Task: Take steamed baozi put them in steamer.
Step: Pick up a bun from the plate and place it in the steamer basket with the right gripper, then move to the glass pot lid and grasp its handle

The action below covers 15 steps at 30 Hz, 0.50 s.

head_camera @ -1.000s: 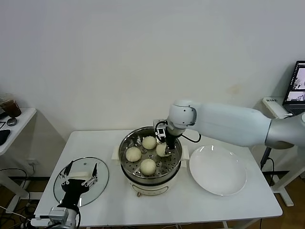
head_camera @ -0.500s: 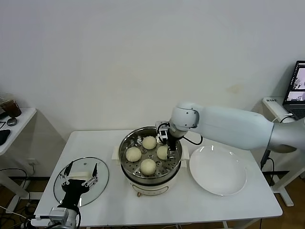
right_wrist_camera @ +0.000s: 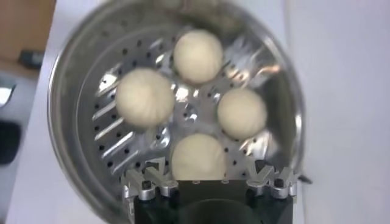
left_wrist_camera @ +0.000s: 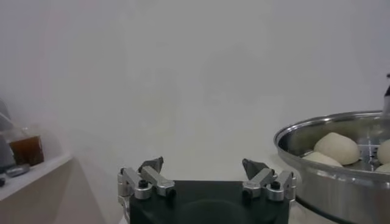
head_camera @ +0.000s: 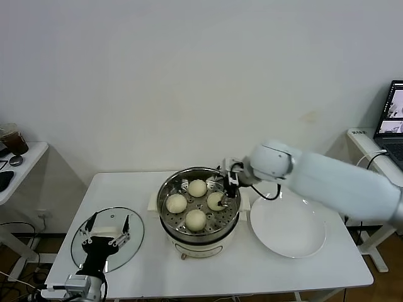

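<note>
A: Any brand or writing to read here?

B: None that I can make out. The laptop screen at the far right edge shows something, but it is too small to read.

A: What differs from a second ago?

B: Then the right gripper was down inside the steamer, closed on the bun on the right. Now that bun lies free on the perforated tray, and the gripper has lifted back to the steamer's right rim, fingers spread, holding nothing. All four steamed baozi sit in the pot, apart from one another; the right wrist view shows them as a ring around the tray's centre.

A: And the left side?

B: The left gripper is parked at the table's near left corner, above the glass lid, jaws wide and empty, unchanged.

A: Anything else around?

B: A bare white plate lies just right of the steamer, under the right arm. A side table with a dark cup stands at far left. Nothing covers the pot.
</note>
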Each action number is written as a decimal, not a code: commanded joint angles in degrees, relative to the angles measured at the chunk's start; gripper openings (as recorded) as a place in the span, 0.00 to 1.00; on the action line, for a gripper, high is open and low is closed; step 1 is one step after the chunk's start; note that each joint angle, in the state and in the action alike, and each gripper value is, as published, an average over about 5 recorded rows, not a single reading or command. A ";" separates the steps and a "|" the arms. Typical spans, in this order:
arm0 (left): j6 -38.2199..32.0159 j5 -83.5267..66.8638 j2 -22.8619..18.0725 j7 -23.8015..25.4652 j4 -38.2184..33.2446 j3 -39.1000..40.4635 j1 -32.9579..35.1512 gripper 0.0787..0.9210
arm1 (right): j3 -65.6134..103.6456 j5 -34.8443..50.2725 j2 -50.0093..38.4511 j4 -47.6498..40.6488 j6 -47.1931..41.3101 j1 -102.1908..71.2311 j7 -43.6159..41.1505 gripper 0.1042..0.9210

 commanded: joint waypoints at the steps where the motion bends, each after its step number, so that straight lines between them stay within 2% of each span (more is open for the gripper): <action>1: -1.13 0.39 -0.19 0.67 -0.38 0.33 0.54 0.88 | 57.37 -11.60 -6.48 10.83 30.08 -66.98 25.30 0.88; 9: -4.05 3.33 -1.13 1.99 -0.46 2.98 0.87 0.88 | 83.97 -23.54 15.64 11.01 51.88 -88.53 24.69 0.88; 15: -7.57 7.47 -1.25 1.27 2.06 3.55 0.51 0.88 | 95.04 -24.22 28.55 12.38 57.26 -93.97 22.91 0.88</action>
